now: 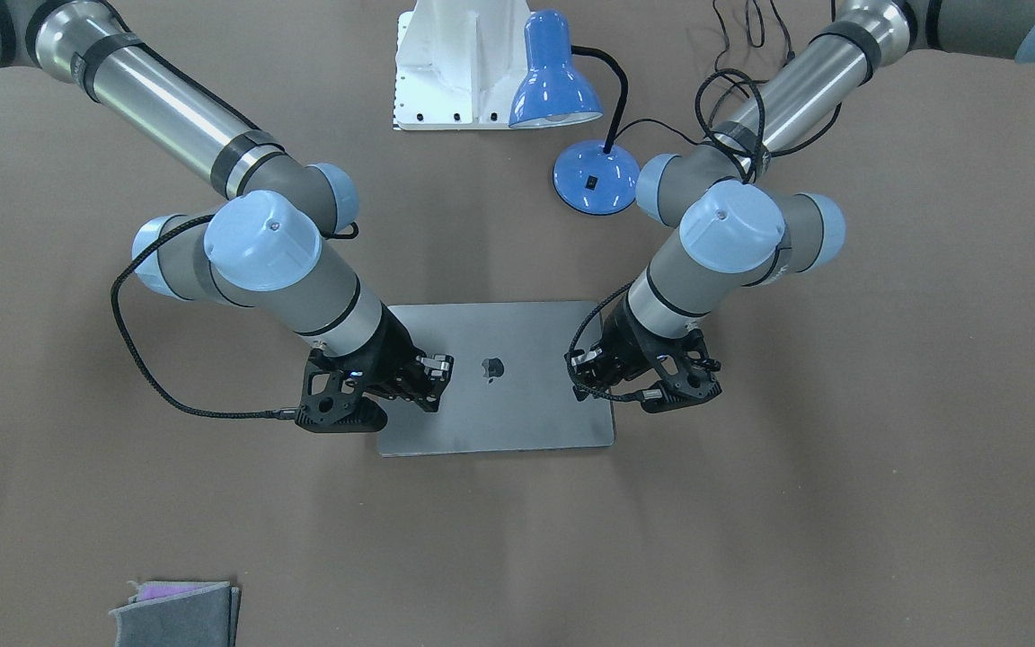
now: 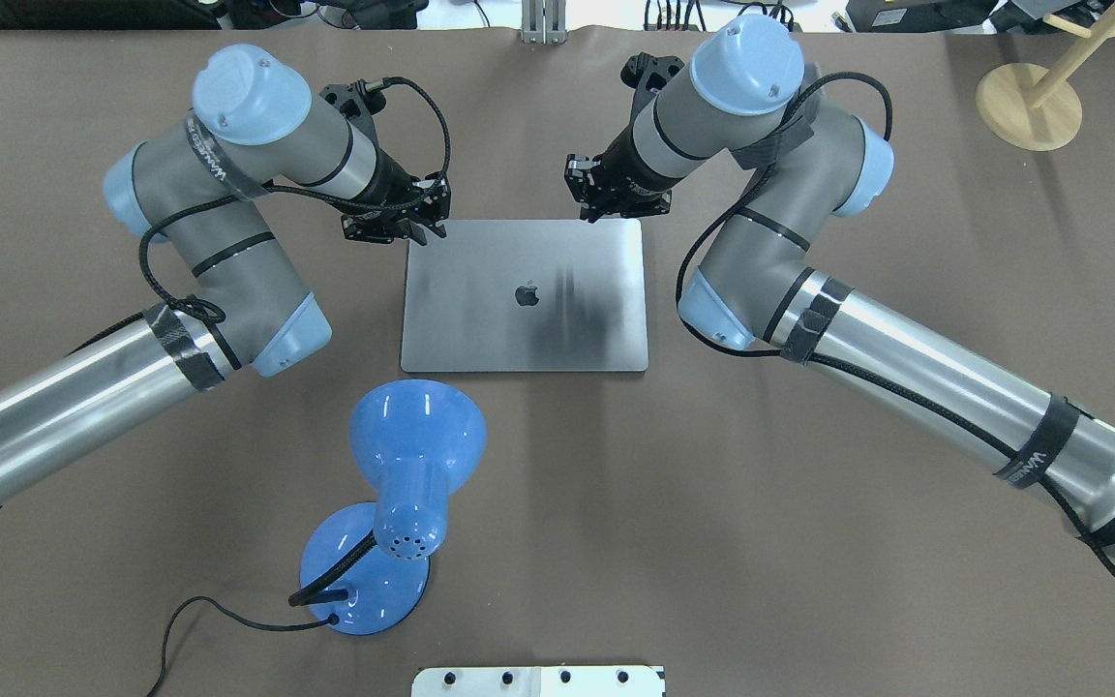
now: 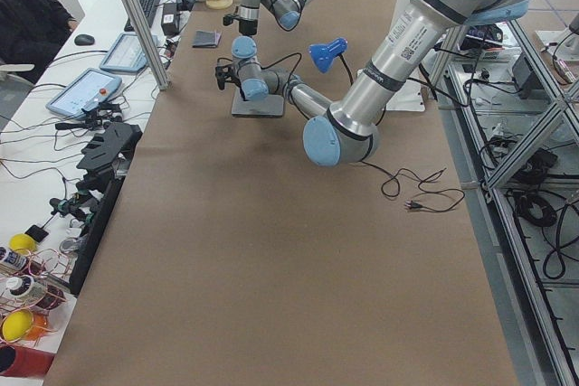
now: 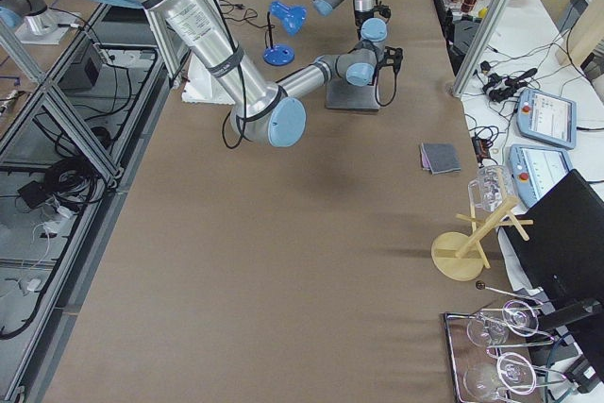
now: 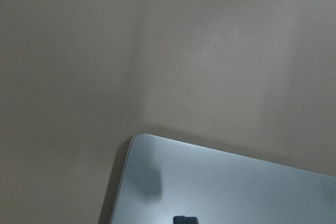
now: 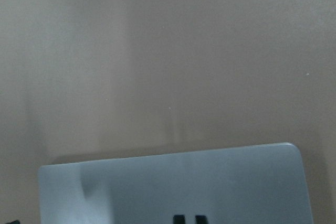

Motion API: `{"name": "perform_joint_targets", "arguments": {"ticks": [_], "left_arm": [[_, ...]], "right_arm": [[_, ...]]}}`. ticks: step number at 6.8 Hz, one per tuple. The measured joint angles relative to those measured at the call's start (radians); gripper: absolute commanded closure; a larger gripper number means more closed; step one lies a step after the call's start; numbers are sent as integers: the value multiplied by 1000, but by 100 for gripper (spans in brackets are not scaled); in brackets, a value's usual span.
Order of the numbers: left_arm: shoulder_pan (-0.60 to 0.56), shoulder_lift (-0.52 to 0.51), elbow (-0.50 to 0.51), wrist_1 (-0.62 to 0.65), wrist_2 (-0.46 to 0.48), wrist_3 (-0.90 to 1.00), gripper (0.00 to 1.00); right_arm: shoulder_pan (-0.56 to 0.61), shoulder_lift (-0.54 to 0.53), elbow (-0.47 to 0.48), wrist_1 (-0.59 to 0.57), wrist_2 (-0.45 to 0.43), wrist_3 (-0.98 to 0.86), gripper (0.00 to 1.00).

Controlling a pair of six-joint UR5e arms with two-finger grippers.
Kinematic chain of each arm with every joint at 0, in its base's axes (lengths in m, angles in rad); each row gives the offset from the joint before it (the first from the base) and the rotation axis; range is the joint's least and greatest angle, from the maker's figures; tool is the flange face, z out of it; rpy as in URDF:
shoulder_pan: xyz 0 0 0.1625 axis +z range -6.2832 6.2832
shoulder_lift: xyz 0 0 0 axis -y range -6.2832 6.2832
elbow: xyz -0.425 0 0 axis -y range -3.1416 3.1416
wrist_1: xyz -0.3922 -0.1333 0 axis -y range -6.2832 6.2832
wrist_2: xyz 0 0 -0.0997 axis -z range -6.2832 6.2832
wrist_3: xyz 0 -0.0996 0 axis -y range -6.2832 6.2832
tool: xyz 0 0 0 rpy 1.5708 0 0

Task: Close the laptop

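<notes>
The space-grey laptop (image 2: pixel 524 295) lies flat on the table with its lid down and the dark apple logo facing up; it also shows in the front-facing view (image 1: pixel 499 395). My left gripper (image 2: pixel 425 223) is over the lid's far left corner, its fingertips (image 5: pixel 185 220) together, shut on nothing. My right gripper (image 2: pixel 602 209) is over the far right corner, its fingertips (image 6: pixel 189 219) close together, shut and empty. Both show in the front-facing view, left (image 1: pixel 580 367) and right (image 1: pixel 439 368). The tips do not touch the lid.
A blue desk lamp (image 2: pixel 401 484) with its black cable stands near the laptop's near left corner. A white mount (image 1: pixel 450 63) sits behind it. A folded grey cloth (image 1: pixel 176 613) lies far off. A wooden stand (image 2: pixel 1027 102) is at the far right.
</notes>
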Motion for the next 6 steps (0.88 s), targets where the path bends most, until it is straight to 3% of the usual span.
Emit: {"name": "perform_joint_targets", "arguments": {"ticks": [1,3,5,6], "left_arm": [[-40,27,-70,78,-40,12,1],[-157,118,-230,281,-103,158,1],[-313,240,-375,522,-136,490,1],[-391,315,-417,576,-141,652,1]], "right_arm": [[34,-16,59,-83,49,-18,0],[106,-105,244,-373,92,-203,0],[213,-198,387,-726,140,-510,0],[281,-247,432,-812,151,-614,0]]}}
